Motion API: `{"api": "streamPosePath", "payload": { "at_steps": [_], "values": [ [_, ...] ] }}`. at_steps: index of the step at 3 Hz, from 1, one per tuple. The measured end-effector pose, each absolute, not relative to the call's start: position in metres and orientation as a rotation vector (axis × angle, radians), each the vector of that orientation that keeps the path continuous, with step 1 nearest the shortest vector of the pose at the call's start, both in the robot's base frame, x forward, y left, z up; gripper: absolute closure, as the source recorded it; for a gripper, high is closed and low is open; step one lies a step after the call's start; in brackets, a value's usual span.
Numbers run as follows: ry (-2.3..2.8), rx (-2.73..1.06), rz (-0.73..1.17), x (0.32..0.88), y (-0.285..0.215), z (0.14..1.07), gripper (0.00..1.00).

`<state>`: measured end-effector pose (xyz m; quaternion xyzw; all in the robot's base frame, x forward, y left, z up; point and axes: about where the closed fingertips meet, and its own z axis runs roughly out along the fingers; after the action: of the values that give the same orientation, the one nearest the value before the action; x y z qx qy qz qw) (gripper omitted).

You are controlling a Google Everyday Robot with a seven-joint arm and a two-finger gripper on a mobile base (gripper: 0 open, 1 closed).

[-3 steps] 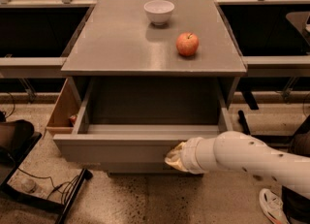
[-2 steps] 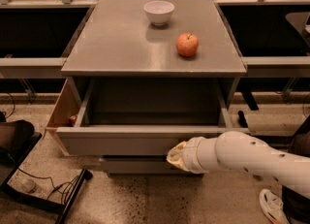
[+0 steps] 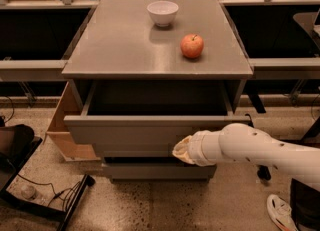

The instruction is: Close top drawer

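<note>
Contact between gripper [image 3: 182, 150] and top drawer [image 3: 135, 135] front, low on the right. Stands partly pulled out. Cannot tell whether spread or closed.

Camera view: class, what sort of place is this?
Probably a robot test lab: a grey cabinet staged with a bowl and apple, loose cables on the speckled floor, and the end effector against the open top drawer's front.

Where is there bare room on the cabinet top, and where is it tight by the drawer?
Free: the left half of the cabinet top, beside the bowl and apple, and the front strip. Crowded: the gripper is against the top drawer front, lower right; a tan box flanks its left.
</note>
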<state>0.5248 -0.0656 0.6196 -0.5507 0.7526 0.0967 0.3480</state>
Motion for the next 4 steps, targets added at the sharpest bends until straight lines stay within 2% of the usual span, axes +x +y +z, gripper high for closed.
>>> {"api": "streamPosePath", "payload": {
  "at_steps": [1,4],
  "values": [
    [1.929,-1.412,0.209,0.594,-0.069,0.627,1.00],
    [1.915,-1.376,0.183,0.650,-0.072,0.635,0.97]
  ]
}}
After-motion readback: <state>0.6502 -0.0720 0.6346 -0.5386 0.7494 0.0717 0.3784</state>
